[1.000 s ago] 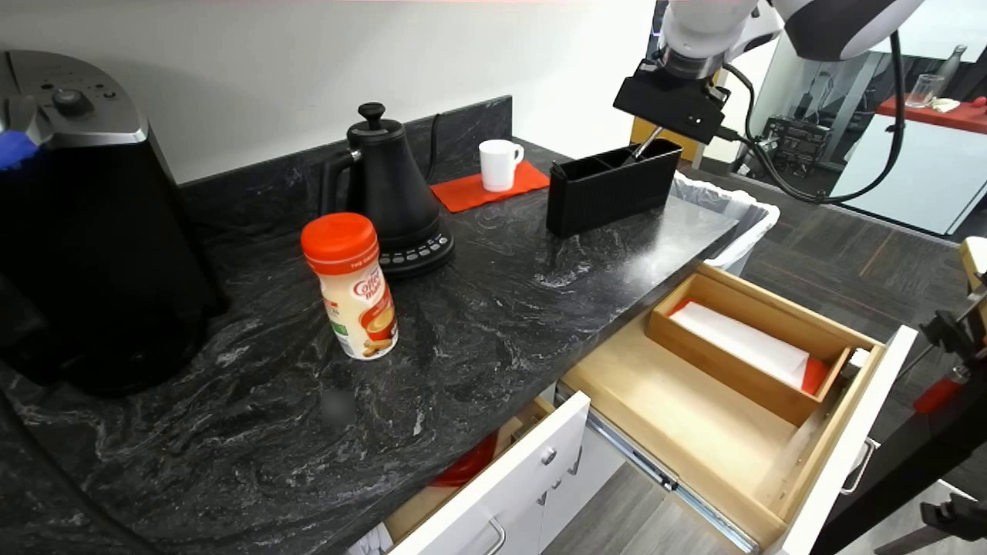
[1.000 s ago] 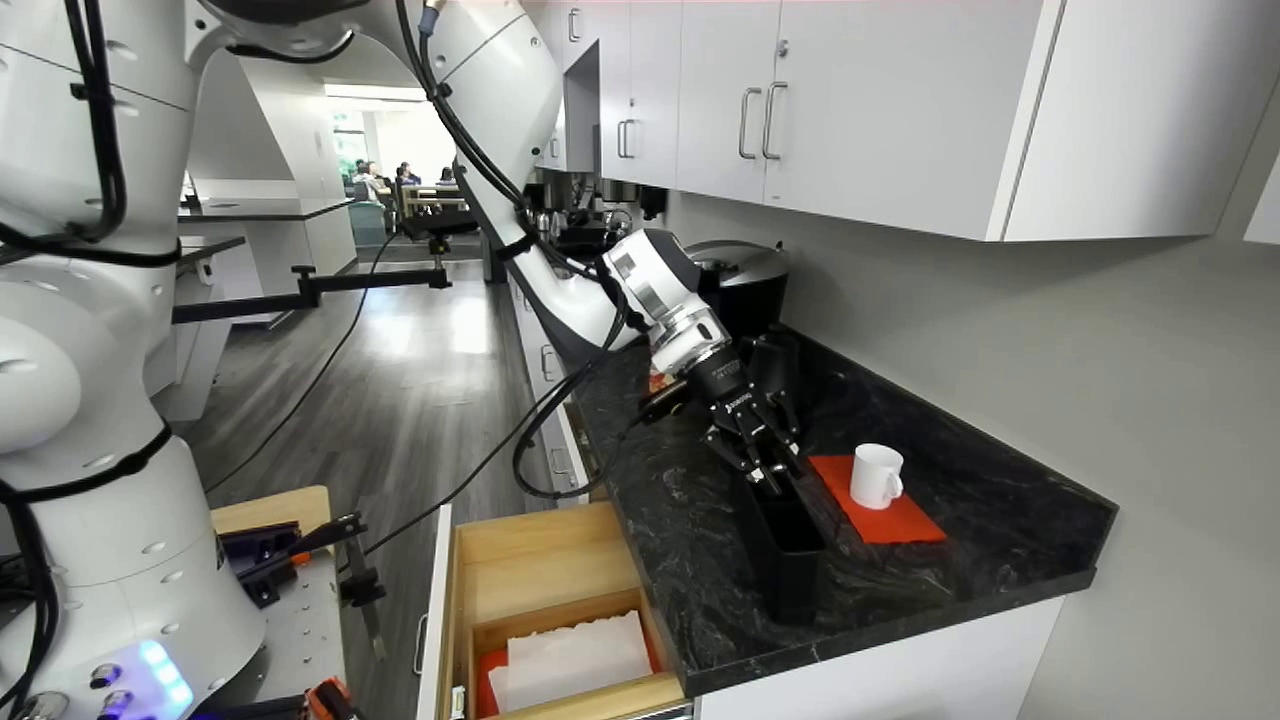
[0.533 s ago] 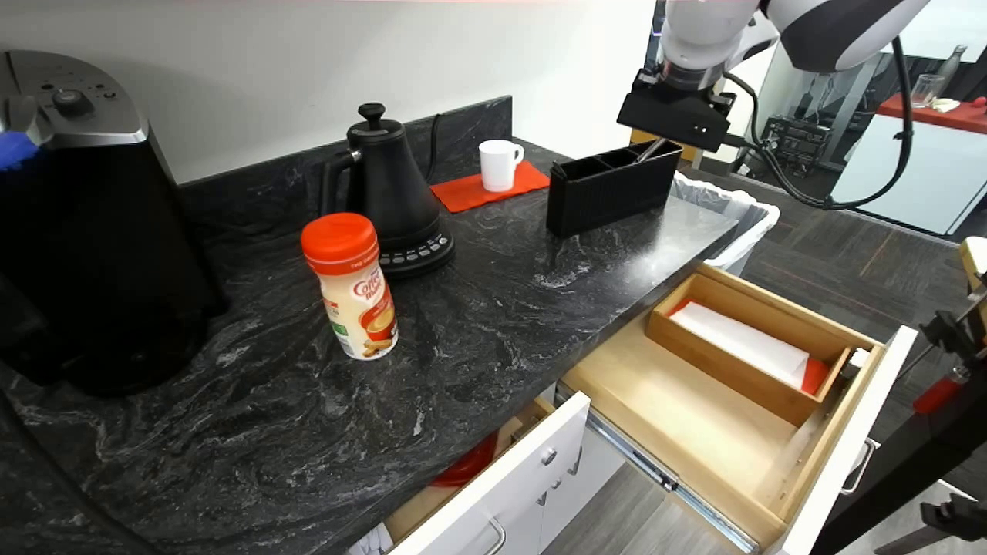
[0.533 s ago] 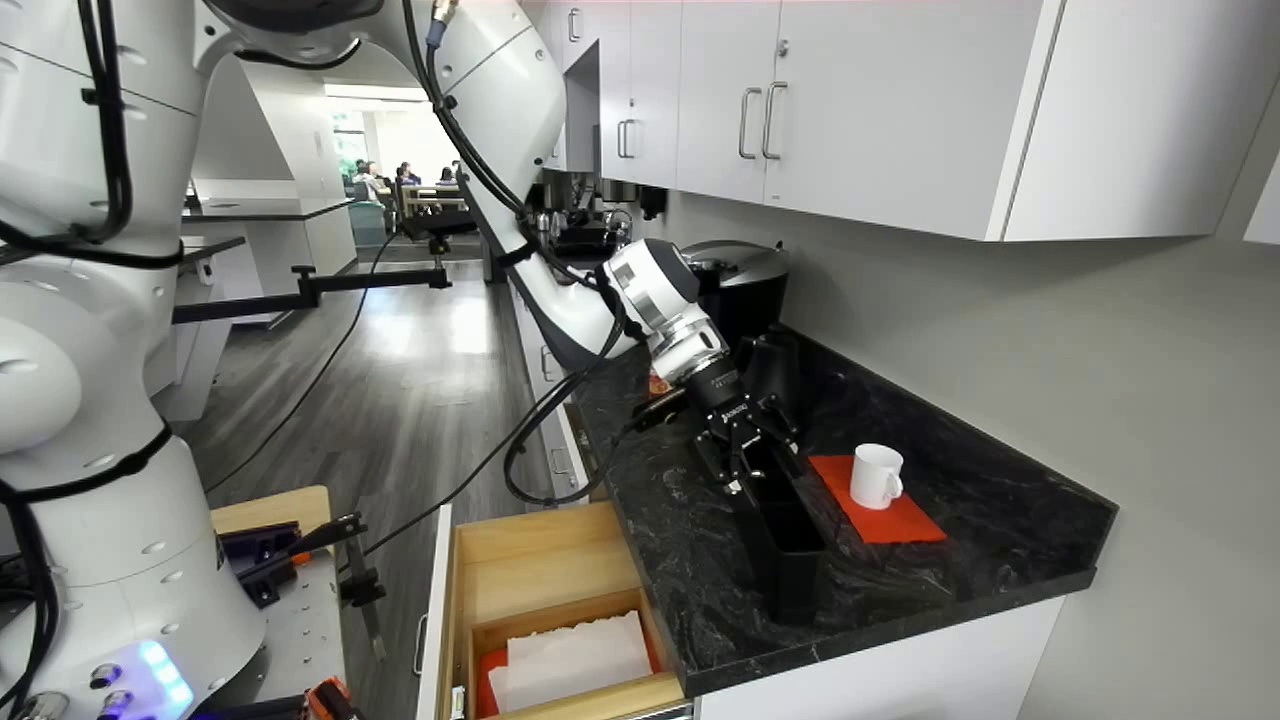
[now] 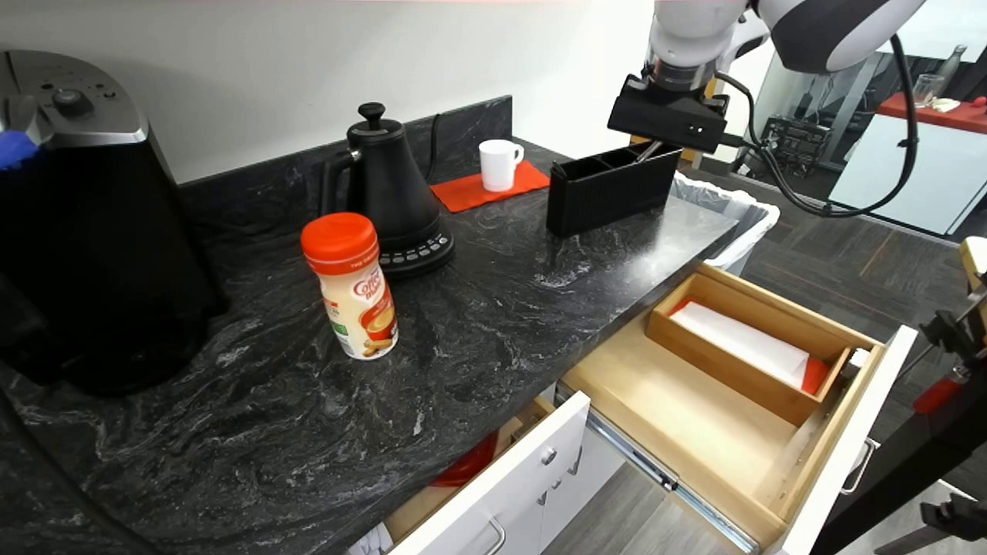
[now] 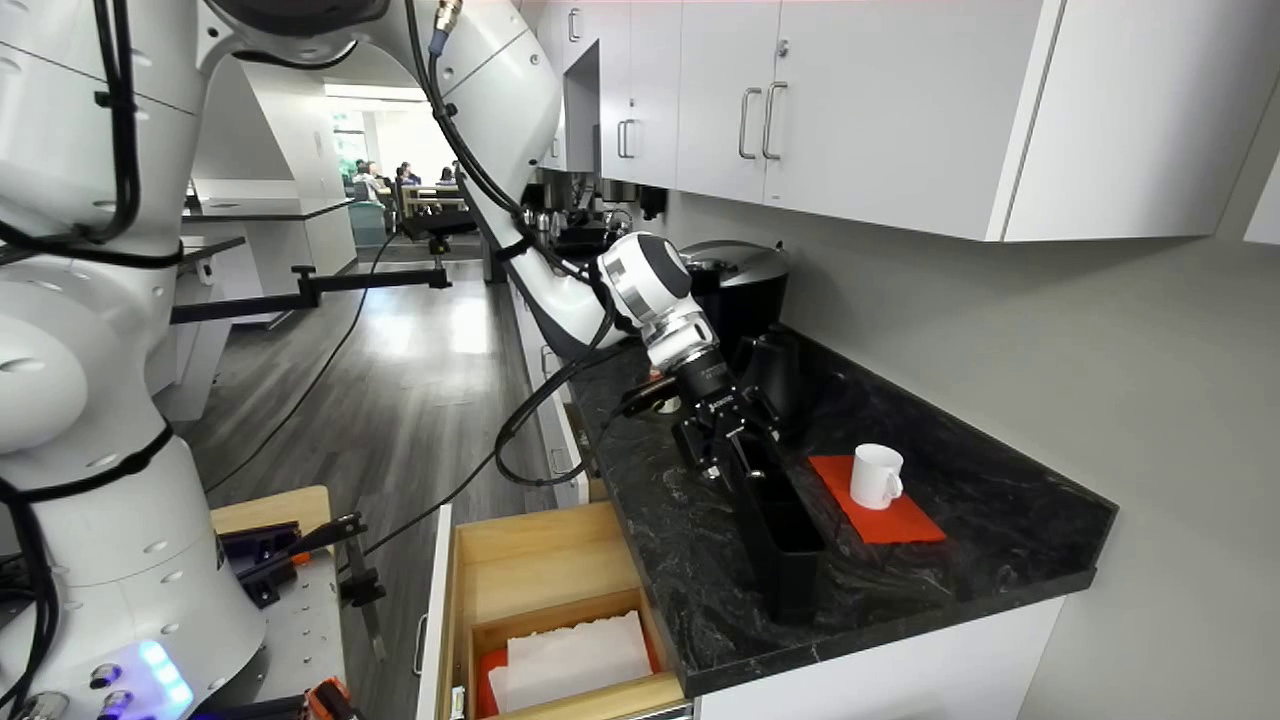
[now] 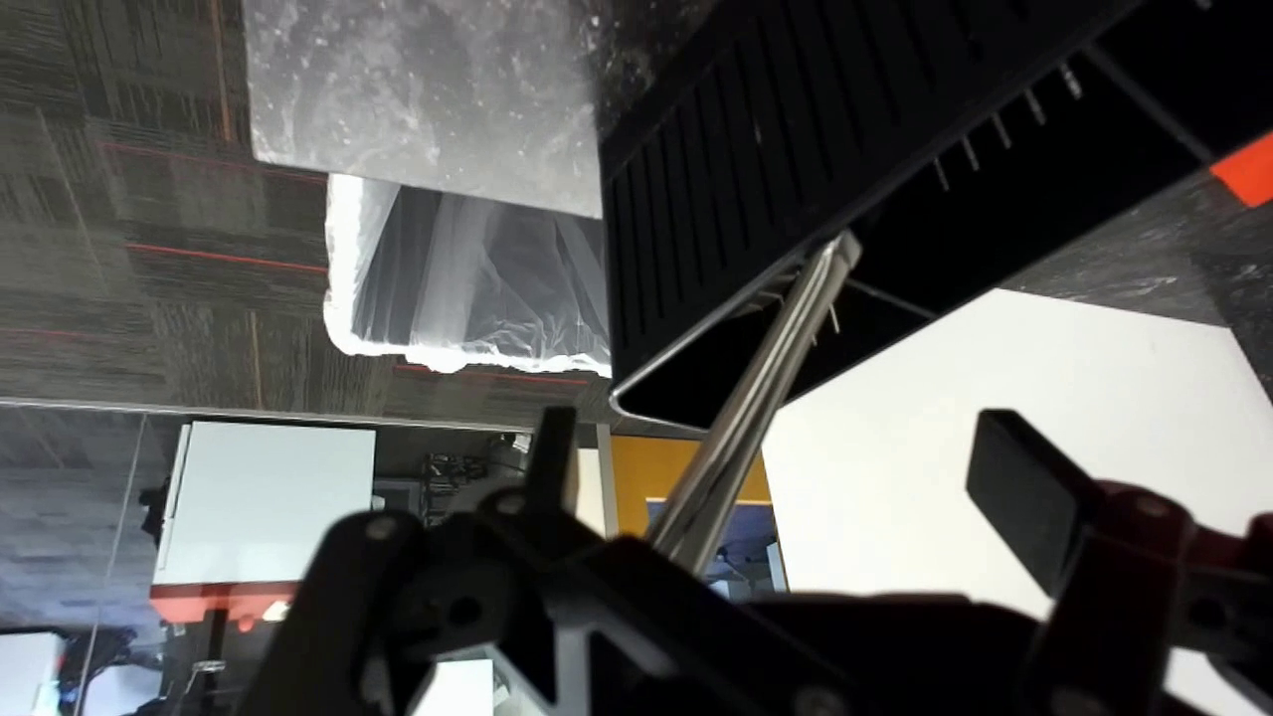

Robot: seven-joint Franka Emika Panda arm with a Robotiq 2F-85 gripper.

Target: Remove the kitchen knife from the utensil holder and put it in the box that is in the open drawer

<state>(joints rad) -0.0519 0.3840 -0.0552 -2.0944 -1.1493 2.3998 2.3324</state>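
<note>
The utensil holder, a black open-topped bin, stands near the end of the dark counter. The kitchen knife shows only as a shiny metal handle slanting up from it; the part inside the holder is hidden. My gripper hangs over the holder with its jaws spread wide. The handle runs up between the fingers, nearer the one at left in the wrist view, apparently ungripped. In an exterior view the gripper sits at the holder's far end. The box, holding a whitish sheet, lies in the open drawer.
A white mug on a red cloth and a black kettle stand on the counter beside a creamer bottle. A lined waste bin is past the counter's end. Upper cabinets overhang the counter.
My gripper's fingers have spread apart. The hand has shifted slightly down towards the holder and, in an exterior view, leftwards. Holder, box and drawer stay where they were.
</note>
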